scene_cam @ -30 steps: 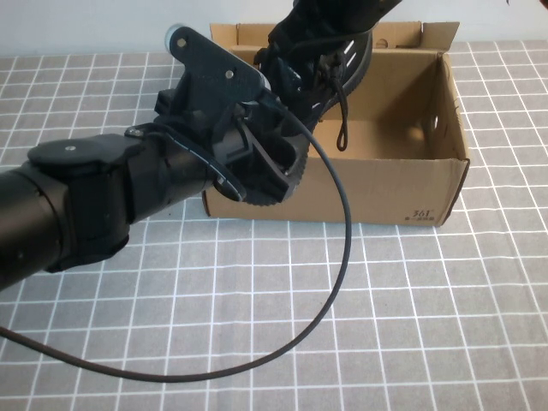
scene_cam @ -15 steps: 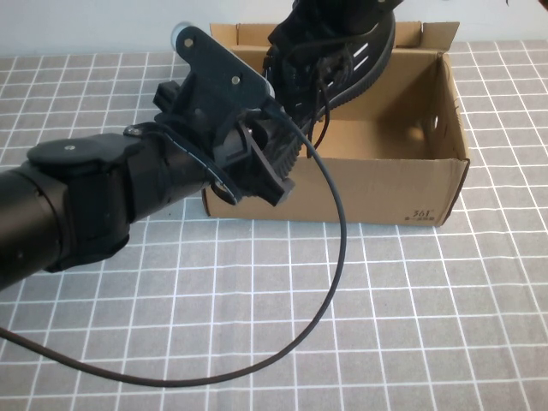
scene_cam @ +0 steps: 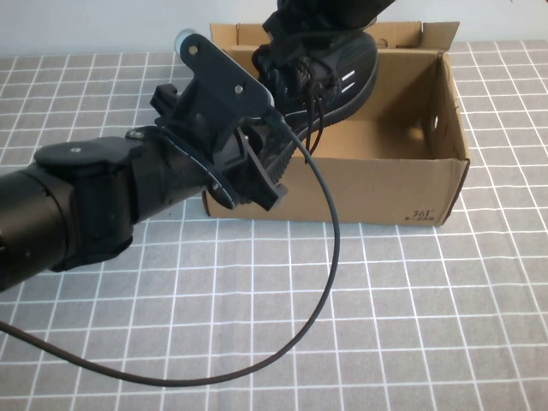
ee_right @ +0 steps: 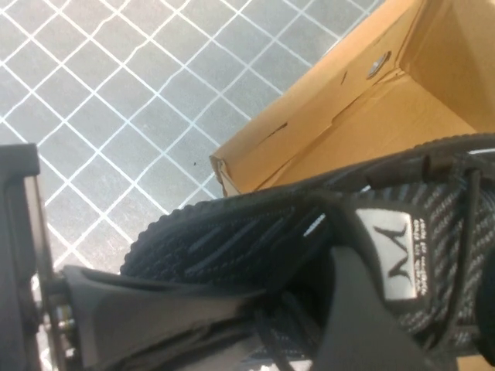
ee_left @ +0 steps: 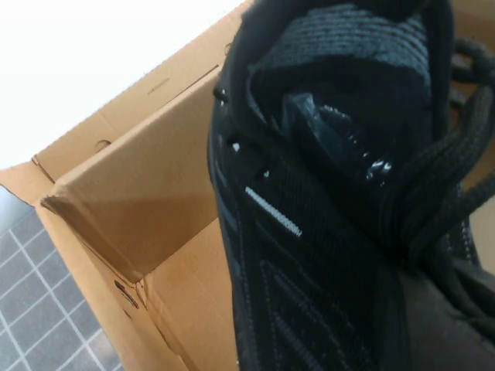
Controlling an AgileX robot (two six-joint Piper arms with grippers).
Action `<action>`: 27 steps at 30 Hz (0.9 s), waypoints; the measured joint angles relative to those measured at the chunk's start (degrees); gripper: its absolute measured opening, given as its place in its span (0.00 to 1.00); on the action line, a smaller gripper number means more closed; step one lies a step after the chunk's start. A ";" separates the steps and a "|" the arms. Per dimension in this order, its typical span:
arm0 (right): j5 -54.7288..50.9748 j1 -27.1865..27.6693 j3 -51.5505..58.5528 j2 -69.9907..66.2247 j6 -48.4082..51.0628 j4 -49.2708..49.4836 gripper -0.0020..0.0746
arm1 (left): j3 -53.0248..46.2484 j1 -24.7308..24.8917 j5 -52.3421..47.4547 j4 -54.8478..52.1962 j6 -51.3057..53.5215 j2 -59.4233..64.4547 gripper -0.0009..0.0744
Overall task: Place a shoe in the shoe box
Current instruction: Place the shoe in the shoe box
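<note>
Gripping the shoe (scene_cam: 330, 73) with the left gripper, the right one letting go, coming down from above the shoe box (scene_cam: 377, 184); right jaws opening at the shoe's collar, one finger (ee_right: 363, 309) pressing by the white-marked tab (ee_right: 390, 247). Holding the shoe tilted, off the box floor, over the box's left rear part, toe pointing toward the box's right side. Showing white side dashes (scene_cam: 347, 81) facing the box's front wall. Dangling black laces (scene_cam: 312, 116) down inside the box, near its front wall.

Parking the left gripper (scene_cam: 257, 175) over the box's left front part, well above the front wall, at the shoe. Left jaw state: cannot tell. Filling most of the left wrist view with the shoe (ee_left: 325, 193), box corner and flap (ee_left: 131, 193) showing behind it.

Sitting open-topped on the grey grid mat (scene_cam: 428, 325), flaps up, small dark print (scene_cam: 421, 215) at the box's front right corner. Looping a black cable (scene_cam: 330, 282) from the left gripper across the mat in front of the box. Showing the box's corner and a round hole (ee_right: 377, 66) beyond the shoe (ee_right: 255, 232) in the right wrist view.
</note>
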State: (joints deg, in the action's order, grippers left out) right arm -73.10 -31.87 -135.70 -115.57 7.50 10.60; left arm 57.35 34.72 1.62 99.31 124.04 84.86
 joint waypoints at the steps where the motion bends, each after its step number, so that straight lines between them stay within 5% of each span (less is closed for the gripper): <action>1: 0.00 0.00 0.00 0.00 -0.39 -0.11 0.43 | 0.00 0.00 0.00 0.00 0.37 0.00 0.05; 7: 0.00 0.00 0.00 2.63 -0.85 -0.78 0.39 | 0.56 -3.05 -5.49 0.00 0.61 0.00 0.05; 13: 0.00 0.00 -0.08 8.77 -1.09 -5.43 0.21 | 3.92 -10.72 -17.70 -3.55 -6.88 0.06 0.05; 19: 0.00 0.00 -0.13 12.77 -1.11 -8.88 0.04 | 8.38 -17.15 -34.77 -21.93 -29.72 0.06 0.05; 27: 0.00 0.00 -0.13 13.54 -2.27 -12.19 0.01 | 17.02 -18.18 -47.78 -44.84 -45.94 2.00 0.05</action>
State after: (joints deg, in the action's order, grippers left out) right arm -73.10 -31.87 -135.83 -102.03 5.24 -1.59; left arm 74.37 16.54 -46.16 54.47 78.11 86.86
